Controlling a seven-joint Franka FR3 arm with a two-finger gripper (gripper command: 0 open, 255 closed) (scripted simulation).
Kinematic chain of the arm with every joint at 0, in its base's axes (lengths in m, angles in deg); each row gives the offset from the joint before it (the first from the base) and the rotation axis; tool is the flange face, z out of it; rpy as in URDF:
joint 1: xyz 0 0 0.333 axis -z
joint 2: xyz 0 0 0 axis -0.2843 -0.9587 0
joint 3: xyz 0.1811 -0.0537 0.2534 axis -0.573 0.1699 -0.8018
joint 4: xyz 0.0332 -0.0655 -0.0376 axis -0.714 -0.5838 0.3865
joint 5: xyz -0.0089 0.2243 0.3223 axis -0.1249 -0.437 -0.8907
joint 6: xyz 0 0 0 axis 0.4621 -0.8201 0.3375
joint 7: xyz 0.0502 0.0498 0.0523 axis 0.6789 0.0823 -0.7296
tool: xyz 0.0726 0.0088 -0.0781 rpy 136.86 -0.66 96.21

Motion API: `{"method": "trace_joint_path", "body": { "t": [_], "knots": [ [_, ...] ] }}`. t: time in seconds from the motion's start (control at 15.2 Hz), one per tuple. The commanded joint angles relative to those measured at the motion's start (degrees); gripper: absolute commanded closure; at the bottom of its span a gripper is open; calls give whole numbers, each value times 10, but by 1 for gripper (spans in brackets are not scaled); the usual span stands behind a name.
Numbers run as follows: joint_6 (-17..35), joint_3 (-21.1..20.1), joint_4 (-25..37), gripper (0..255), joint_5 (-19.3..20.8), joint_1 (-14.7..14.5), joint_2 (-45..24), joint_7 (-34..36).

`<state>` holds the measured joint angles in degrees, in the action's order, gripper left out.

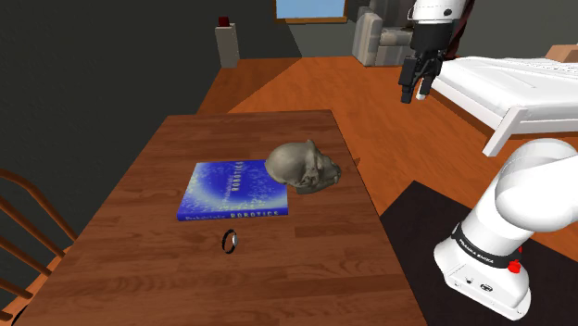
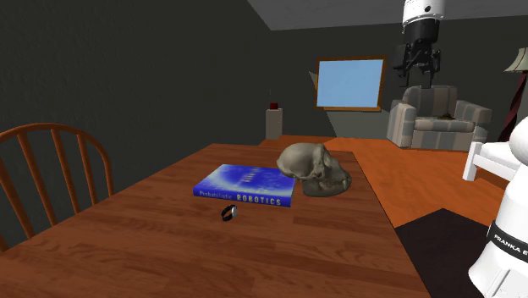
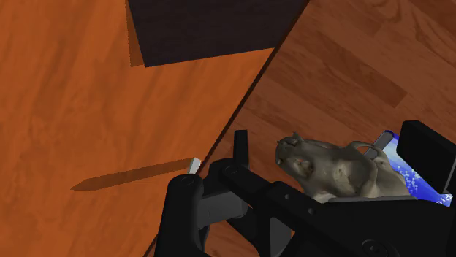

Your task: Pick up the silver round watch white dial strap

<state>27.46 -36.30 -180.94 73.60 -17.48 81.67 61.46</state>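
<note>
The watch [image 1: 230,241] [image 2: 228,212] is a small dark ring with a pale face, standing on edge on the wooden table [image 1: 139,278] [image 2: 152,254], just in front of a blue book [image 1: 236,190] [image 2: 250,184]. My gripper [image 1: 414,93] [image 2: 420,78] hangs open high in the air, beyond the table's far right corner in the shoulder view and far from the watch. In the wrist view the gripper [image 3: 332,146] has nothing between its spread fingers; below it lie a grey skull [image 3: 329,171] and a corner of the book [image 3: 413,179].
The skull [image 1: 304,167] [image 2: 313,168] rests on the table at the book's right end. A wooden chair [image 1: 28,222] [image 2: 51,169] stands at the table's left. A white bed [image 1: 519,83], an armchair [image 2: 436,123] and a pedestal [image 1: 227,42] stand farther off.
</note>
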Motion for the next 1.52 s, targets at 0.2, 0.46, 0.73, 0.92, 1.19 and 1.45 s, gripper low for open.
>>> {"method": "trace_joint_path", "body": {
  "t": [0.2,0.46,0.73,0.92,1.19,1.45],
  "knots": [
    [45,-30,-27,0,-24,-11,-12,34],
    [109,-69,-53,0,-54,-27,-42,79],
    [175,-110,-67,0,-80,-43,-85,121],
    [226,-140,-68,0,-96,-53,-127,153],
    [292,-179,-58,0,-108,-63,-193,196],
    [354,-217,-34,0,-107,-69,-269,243]
  ]
}}
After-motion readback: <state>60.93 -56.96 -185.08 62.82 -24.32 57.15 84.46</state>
